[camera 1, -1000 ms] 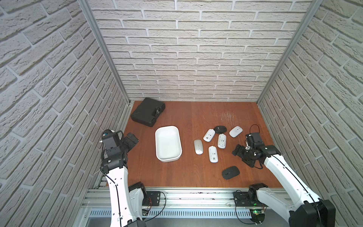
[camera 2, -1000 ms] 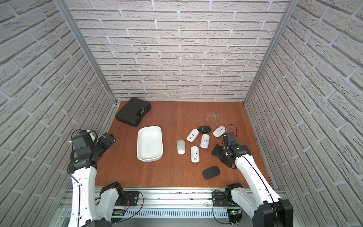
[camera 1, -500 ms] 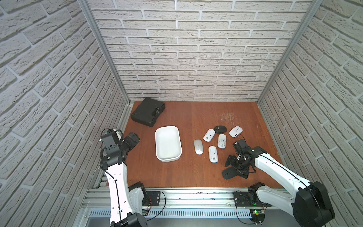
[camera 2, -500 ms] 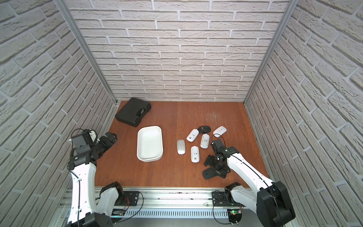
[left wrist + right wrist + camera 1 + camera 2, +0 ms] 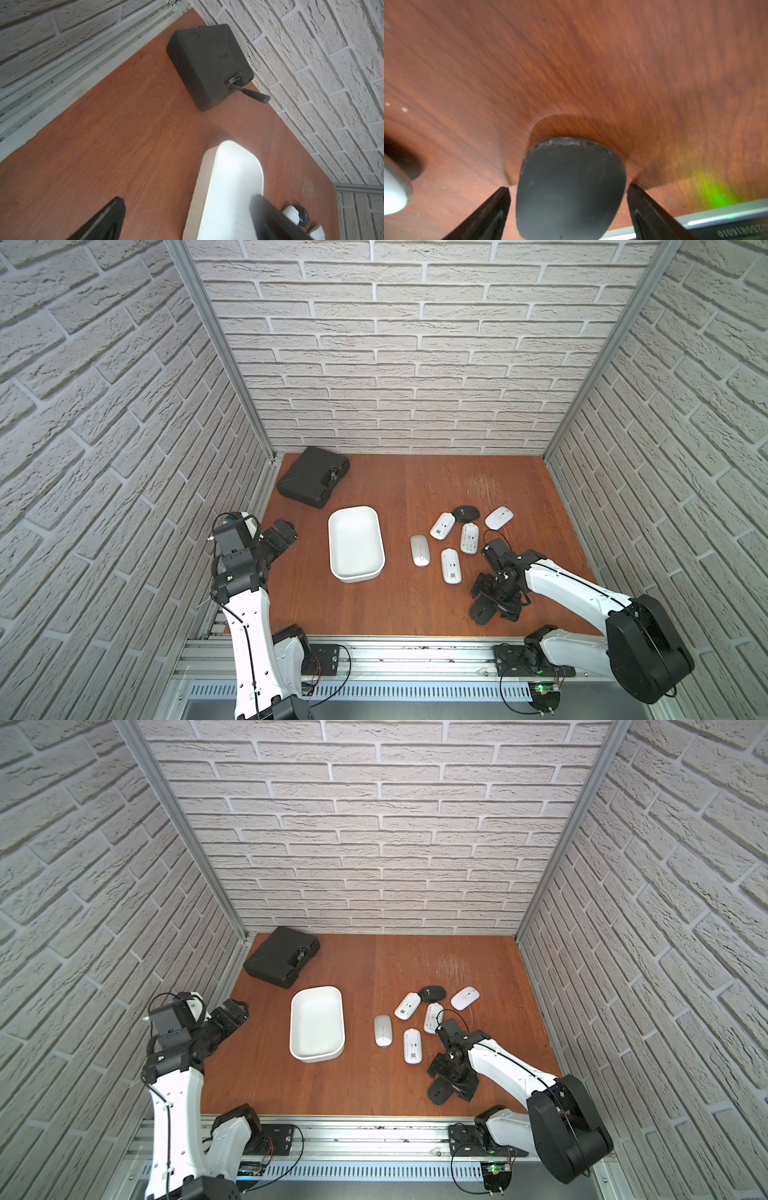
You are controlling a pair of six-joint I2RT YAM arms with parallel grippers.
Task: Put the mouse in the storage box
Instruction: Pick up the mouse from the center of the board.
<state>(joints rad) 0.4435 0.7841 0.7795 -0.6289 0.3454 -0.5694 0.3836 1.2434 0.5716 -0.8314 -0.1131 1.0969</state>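
Where the table (image 5: 415,489) nears its front rail, the black mouse (image 5: 481,612) lies flat on the wood, and the right gripper (image 5: 496,600) is lowered right over it. Both top views show the gripper body covering the mouse's rear half, with the rounded nose poking out toward the front edge (image 5: 439,1092). Seen from the right wrist camera, the black mouse (image 5: 571,187) sits squarely between the two fingers (image 5: 500,203). The jaws are spread, one on each flank. A thin strip of wood shows between the mouse and one fingertip. The other fingertip (image 5: 638,197) stands so near the mouse's edge that contact cannot be judged. The mouse's underside rests on the table and casts a shadow ahead of it.

The storage box (image 5: 356,510) stands well apart from this mouse, toward the table's middle, with nothing inside it. Between box and gripper lie five pale mice, among them a silver mouse (image 5: 419,549) nearest the box, and a second dark mouse (image 5: 466,513) at the back of the cluster.

The left gripper (image 5: 284,531) hovers above the table's left edge, near the box but clear of it. Its jaws are wide apart, and nothing is between its fingers (image 5: 108,218). A black case (image 5: 311,483) lies in the far left corner.
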